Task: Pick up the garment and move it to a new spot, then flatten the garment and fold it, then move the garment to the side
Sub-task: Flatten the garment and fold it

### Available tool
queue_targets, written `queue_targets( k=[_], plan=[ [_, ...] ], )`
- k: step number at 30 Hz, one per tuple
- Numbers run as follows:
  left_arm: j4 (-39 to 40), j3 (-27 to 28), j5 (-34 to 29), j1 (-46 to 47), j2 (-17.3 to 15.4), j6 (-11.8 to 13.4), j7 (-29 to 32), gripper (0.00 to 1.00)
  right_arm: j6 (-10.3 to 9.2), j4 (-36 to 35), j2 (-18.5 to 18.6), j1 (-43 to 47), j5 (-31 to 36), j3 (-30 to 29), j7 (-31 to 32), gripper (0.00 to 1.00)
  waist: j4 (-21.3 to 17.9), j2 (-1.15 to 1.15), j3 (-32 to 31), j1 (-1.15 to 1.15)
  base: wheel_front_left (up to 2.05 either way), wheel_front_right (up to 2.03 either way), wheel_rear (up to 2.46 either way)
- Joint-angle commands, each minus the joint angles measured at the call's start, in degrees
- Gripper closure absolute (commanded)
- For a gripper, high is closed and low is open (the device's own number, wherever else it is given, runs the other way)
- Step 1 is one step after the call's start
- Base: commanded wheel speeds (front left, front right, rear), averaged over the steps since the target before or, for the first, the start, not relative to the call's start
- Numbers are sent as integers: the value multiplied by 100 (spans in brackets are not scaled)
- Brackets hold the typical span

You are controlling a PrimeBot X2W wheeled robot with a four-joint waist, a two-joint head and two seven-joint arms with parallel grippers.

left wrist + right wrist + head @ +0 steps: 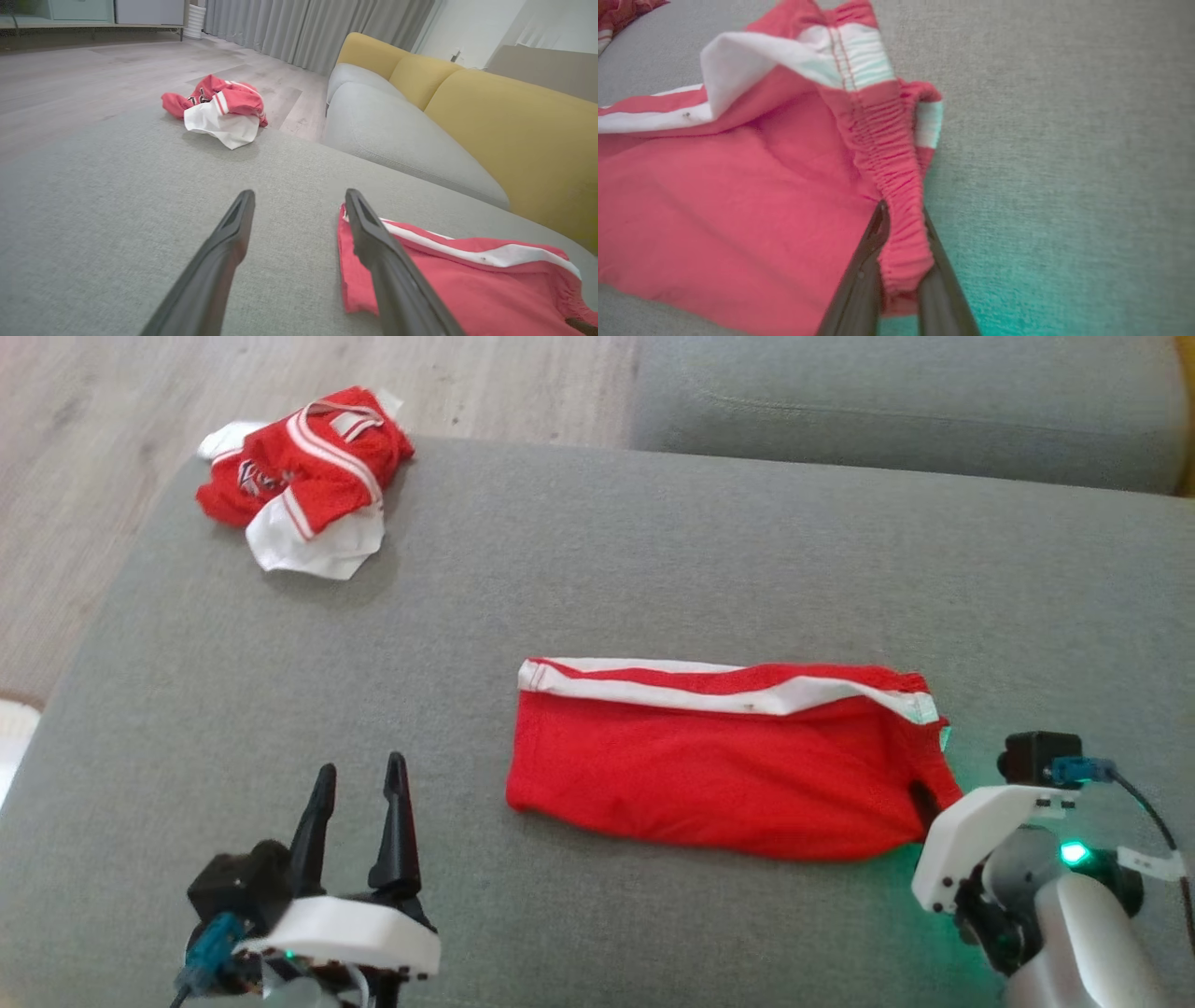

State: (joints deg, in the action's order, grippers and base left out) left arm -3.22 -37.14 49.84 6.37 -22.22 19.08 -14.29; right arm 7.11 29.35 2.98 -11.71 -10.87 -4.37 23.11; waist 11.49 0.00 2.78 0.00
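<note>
**Right gripper pinches the waistband; left gripper stands wide beside the garment**

Nearest the robot, the left gripper [362, 765] is over the grey cushion [653, 541] with its two dark fingers spread wide and nothing between them. It is just to the left of the garment's left edge and apart from it.

At the near right, the right gripper [903, 212] is narrowed onto the garment [709, 775]. In the right wrist view its fingers clamp the gathered red waistband [887, 140] from both sides, at the garment's right end. A green glow from that arm falls on the cushion beside it.

The garment, red with a white stripe along its far edge, lies flat and folded into a long band across the middle of the cushion, between the two grippers.

Farther off, well apart at the cushion's far left corner, lies a crumpled red and white piece of clothing [299, 476]. Beyond it is a wooden floor [112, 411], and to the far right a second grey cushion [896, 401].
</note>
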Motion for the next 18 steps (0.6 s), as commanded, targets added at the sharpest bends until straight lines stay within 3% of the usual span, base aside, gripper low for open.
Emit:
queue_targets(
  k=[1, 11, 18],
  plan=[
    [226, 222, -50, 110, -36, -16, -69, 0, 37, -181, 254, -259, -102, 88, -66, 100, -147, 0, -100, 0, 0, 0, 0],
    [317, 164, -89, 35, 11, 23, -68, 0, 37, -502, 1011, 62, -277, -480, 166, 100, -438, 0, -150, 0, 0, 0, 0],
    [294, 172, -96, 12, 31, 14, -68, 0, 37, -1190, 689, 248, -992, -280, 478, 100, -560, 0, -156, 0, 0, 0, 0]
  ],
)
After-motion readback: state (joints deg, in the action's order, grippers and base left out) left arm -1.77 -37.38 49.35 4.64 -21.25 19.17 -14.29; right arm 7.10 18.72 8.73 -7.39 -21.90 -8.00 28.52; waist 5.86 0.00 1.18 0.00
